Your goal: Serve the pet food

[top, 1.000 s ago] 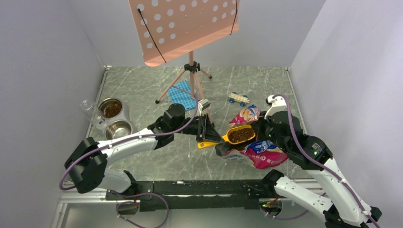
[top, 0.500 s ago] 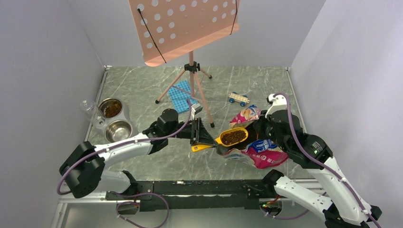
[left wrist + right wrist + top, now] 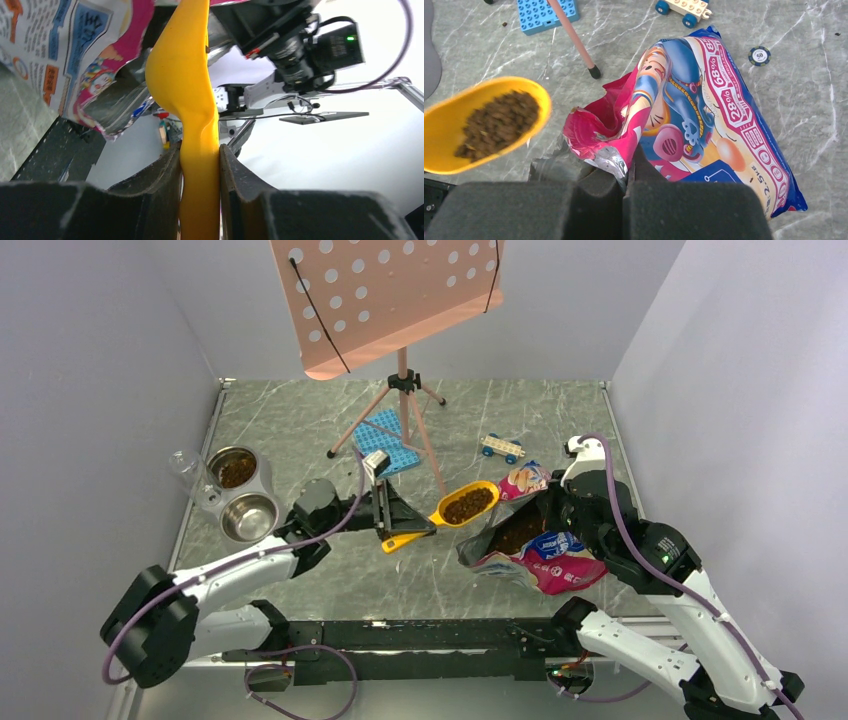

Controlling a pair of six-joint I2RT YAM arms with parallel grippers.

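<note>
Scoop [image 3: 436, 517] w/ pet food [image 3: 466, 505] went left, L tool [image 3: 200, 161] pinching; R tool [image 3: 625, 176] pinches bag [image 3: 694, 110].

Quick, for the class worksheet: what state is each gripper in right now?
Left gripper: closed on the handle of the yellow scoop, loaded with pet food.
Right gripper: closed, pinching the torn edge of the foil bag.

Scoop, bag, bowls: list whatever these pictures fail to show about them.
- Left wrist: only the scoop's underside shows; its pet food is hidden.
- Right wrist: the left edge cuts off the scoop's handle; the right end effector and crumpled rim hide the bag's inside.
- Top external: the clear object beside the bowls is too small to identify.
</note>
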